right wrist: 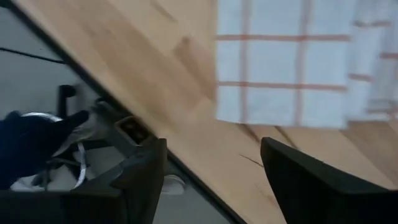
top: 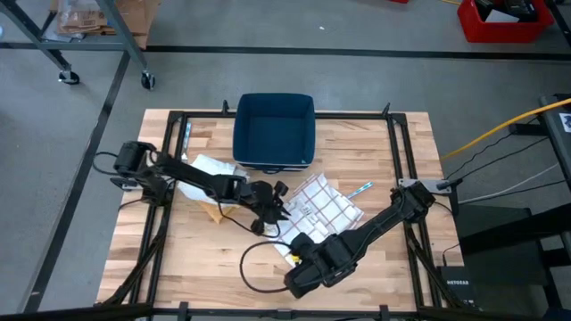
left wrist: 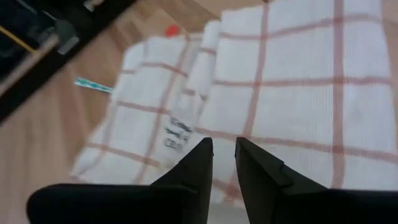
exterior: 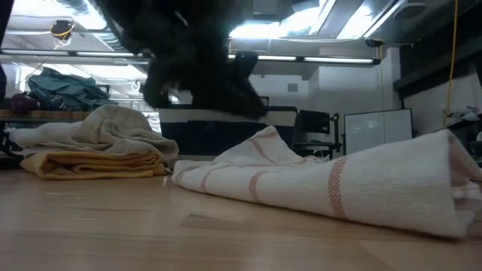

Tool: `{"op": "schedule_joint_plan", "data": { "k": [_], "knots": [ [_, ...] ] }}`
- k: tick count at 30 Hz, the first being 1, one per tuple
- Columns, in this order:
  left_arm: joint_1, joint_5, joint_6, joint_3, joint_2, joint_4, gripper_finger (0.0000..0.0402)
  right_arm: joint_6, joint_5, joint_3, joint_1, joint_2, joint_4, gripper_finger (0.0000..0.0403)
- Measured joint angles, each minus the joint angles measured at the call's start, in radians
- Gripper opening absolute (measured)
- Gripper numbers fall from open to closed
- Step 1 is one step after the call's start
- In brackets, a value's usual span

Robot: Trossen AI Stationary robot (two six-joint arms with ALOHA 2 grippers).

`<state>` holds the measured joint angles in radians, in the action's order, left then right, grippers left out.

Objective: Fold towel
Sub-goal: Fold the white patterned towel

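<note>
The towel (top: 317, 207), white with red checks, lies partly folded on the wooden table near its middle; in the low view the towel (exterior: 339, 184) rests on the wood with a raised fold. My left gripper (top: 270, 212) hangs over the towel's left edge, and in its wrist view my left gripper (left wrist: 224, 152) shows only a narrow gap, with nothing in it. My right gripper (top: 302, 267) is near the table's front edge, just off the towel's near corner (right wrist: 280, 106). In its wrist view my right gripper (right wrist: 214, 162) stands wide open, with bare wood between the fingers.
A dark blue bin (top: 274, 132) stands at the table's far edge. A pile of cream and yellow cloths (exterior: 98, 147) lies at the left, under my left arm. A small blue-green strip (top: 361, 189) lies right of the towel. A black frame (top: 397, 160) rims the table.
</note>
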<state>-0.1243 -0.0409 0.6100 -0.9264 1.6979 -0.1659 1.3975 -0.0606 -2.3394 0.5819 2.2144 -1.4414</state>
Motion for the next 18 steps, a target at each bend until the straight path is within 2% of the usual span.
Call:
{"op": "schedule_joint_plan", "data": {
  "k": [5,9,14,18],
  "knots": [
    [0.035,-0.012,-0.011,-0.001,0.089,0.011,0.0062,-0.035,0.003,0.000,0.000,0.028,0.126,0.0264],
    [0.054,-0.016,-0.072,-0.001,0.144,0.121,0.0062,-0.045,0.037,0.000,0.001,0.061,0.205,0.0264],
    [0.041,-0.034,-0.111,-0.007,0.143,0.363,0.0062,-0.047,0.111,0.000,0.001,0.091,0.263,0.0264],
    [-0.002,-0.080,-0.141,-0.003,0.104,0.449,0.0053,-0.091,0.143,0.000,0.001,0.122,0.278,0.0264]
  ]
}}
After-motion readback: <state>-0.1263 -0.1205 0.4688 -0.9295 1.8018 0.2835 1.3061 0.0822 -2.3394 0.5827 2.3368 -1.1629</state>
